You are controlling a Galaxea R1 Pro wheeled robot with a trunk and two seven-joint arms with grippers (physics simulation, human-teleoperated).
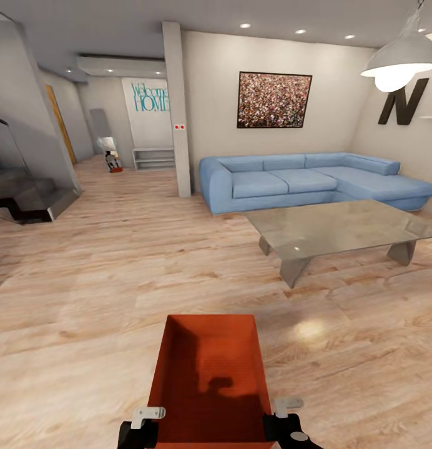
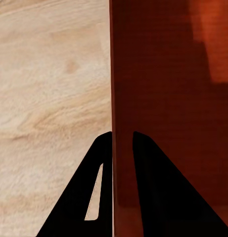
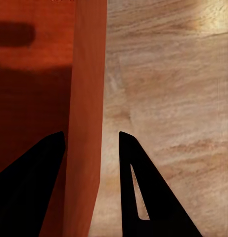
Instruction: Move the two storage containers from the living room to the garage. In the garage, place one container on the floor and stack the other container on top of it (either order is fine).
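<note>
Both grippers, left [image 2: 122, 148] pinching one thin wall and right [image 3: 91, 148] straddling the opposite one (contact unclear), hold the storage container [image 1: 210, 368] between them; an uneven grip could tilt it.

Open plank floor [image 1: 116, 280] ahead-left; glass table [image 1: 341, 227] and sofa [image 1: 303, 181] block right.

At the head view's lower edge, 2 glossy black rounded wrist housings carry the left gripper [image 1: 150, 413] and the right gripper [image 1: 286, 405], each topped by a small pale grey bracket-shaped piece. In the wrist views the fingers [image 2: 153, 192] [image 3: 143, 197] are flat black tapering wedges, the outer ones pierced by a narrow slot.
</note>
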